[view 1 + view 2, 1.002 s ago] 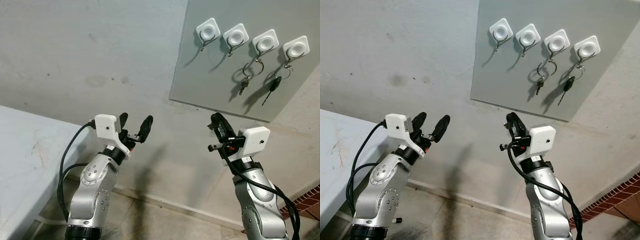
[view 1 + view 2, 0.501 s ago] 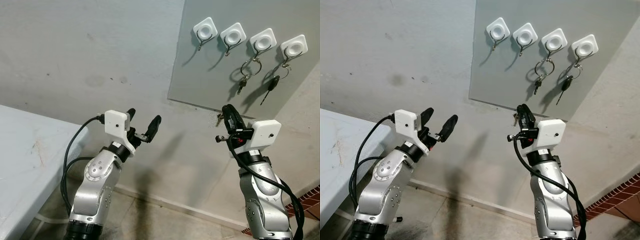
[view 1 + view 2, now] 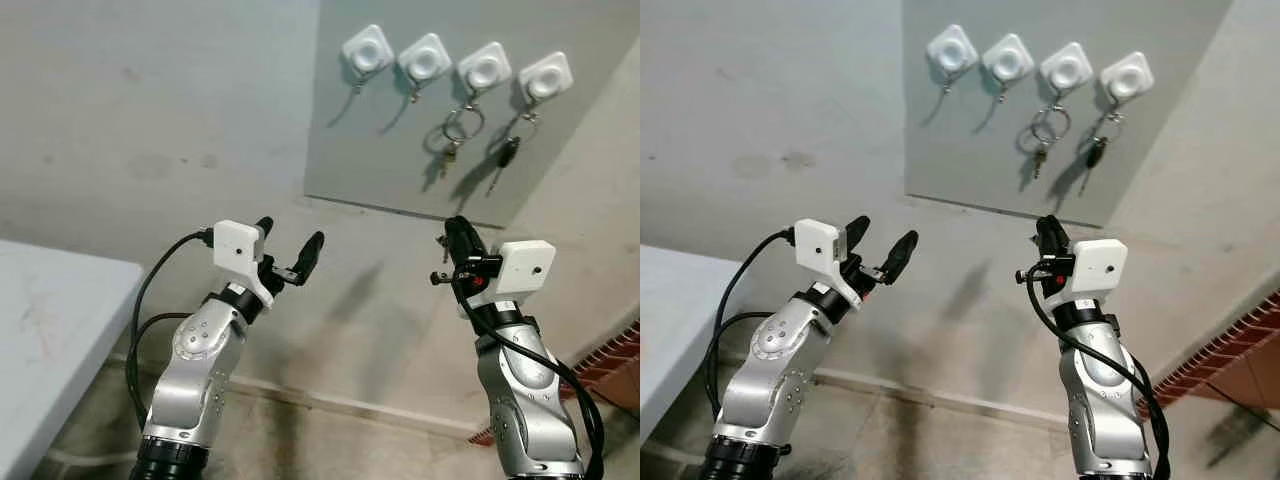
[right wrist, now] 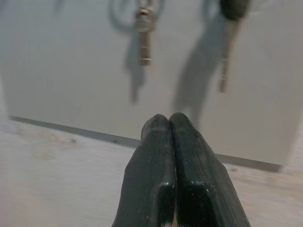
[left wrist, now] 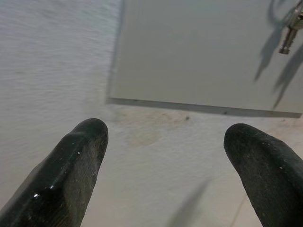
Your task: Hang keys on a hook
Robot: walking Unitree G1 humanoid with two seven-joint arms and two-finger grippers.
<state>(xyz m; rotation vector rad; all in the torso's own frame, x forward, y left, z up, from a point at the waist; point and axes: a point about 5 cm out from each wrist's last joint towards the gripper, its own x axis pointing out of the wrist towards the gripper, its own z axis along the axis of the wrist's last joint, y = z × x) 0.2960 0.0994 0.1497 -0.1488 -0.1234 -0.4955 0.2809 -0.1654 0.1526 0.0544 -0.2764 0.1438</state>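
Grey wall panel [image 3: 400,130] carried four white hooks [image 3: 367,48] in a row. Silver key w/ ring [image 3: 455,135] hung on 3rd hook, black-headed key [image 3: 506,158] on 4th. L gripper [image 3: 290,252] was raised below panel, fingers spread, empty. R gripper [image 3: 452,234] pressed closed, small metal key held, under the keys.

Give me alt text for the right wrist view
The right gripper points its two black fingers, pressed shut together, at a grey wall panel. A small metal key and a black-headed key hang above.
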